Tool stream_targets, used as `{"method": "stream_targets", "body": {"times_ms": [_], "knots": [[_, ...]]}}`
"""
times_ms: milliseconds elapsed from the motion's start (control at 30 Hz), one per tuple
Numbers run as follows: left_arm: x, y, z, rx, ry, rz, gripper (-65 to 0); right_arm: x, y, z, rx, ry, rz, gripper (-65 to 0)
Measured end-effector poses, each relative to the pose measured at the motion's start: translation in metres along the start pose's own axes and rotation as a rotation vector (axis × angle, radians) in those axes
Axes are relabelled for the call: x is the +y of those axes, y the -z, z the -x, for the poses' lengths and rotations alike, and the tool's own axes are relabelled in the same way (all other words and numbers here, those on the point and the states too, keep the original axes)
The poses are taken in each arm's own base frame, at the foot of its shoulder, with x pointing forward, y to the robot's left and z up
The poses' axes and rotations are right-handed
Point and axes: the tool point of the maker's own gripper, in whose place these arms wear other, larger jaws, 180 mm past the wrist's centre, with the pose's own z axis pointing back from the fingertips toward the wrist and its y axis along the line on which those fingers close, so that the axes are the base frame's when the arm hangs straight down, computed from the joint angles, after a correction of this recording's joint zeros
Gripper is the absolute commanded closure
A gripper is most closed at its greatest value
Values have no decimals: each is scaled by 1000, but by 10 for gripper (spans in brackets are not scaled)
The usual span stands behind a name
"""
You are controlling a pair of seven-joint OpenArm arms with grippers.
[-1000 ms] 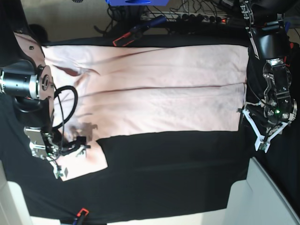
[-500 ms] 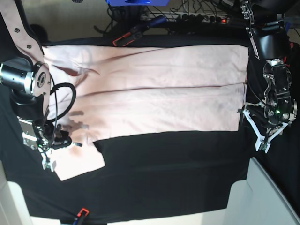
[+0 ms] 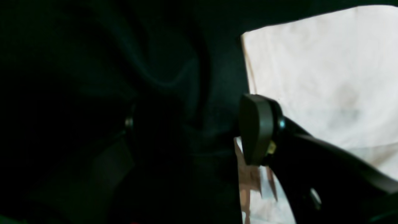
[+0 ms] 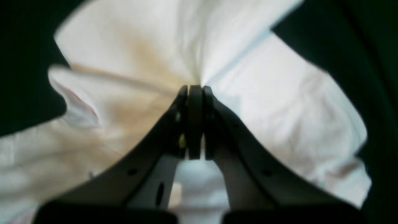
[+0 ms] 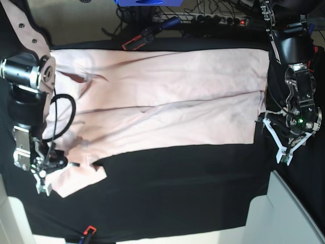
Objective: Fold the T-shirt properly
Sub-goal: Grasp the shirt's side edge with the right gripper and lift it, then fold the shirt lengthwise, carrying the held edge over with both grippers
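Right now the right hand (image 4: 195,90) is clamped shut on a pinch of pale pink cloth, folds radiating out from its tips; in the base view that hand (image 5: 48,165) sits at the sleeve end of the T-shirt (image 5: 167,114), near the lower left of the cloth. T-shirt lies flat on the black-covered bench (image 5: 183,193), long axis running left-right across the base view, collar and sleeve end toward the right arm, straight hem toward the left arm. Plain side up, a long crease along the middle. Left hand (image 5: 284,145) hovers just off the hem edge, over black cloth, jaws spread wide, holding nothing; wrist view shows one pad (image 3: 256,129) beside the shirt edge (image 3: 326,77), other side dark. Cables (image 5: 147,33) lie beyond the far edge.
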Motion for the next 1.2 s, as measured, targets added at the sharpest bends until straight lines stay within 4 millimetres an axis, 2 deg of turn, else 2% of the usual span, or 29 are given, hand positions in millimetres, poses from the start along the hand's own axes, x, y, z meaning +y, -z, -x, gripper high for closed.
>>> {"method": "stream_targets", "body": {"times_ms": [133,400,500,633,833,967,1067,1200], "knots": [[0,0,0,0,0,0,-405,-14,-17,17,26,-20,47,0],[0,0,-3,-5,0,0,-405,-17,-74,28,22,7,91,0],[-7,1,-3,-6,-5,12,-405,-23,-87,45,43,36,112,0],[-9,2,-4,-12,-8,18,-405,-22,-97,84,126,42,122,0],[-8,2,-2,-6,-7,16,-405,-17,-118,121,140,82,131,0],[-8,2,-2,-6,-7,15,-405,-16,-128,125,132,79,141,0],[-9,2,-2,-9,-12,21,-405,-13,-127,137,153,82,129,0],[-10,2,-2,-9,-12,22,-403,-19,-129,154,197,89,146,0]]}}
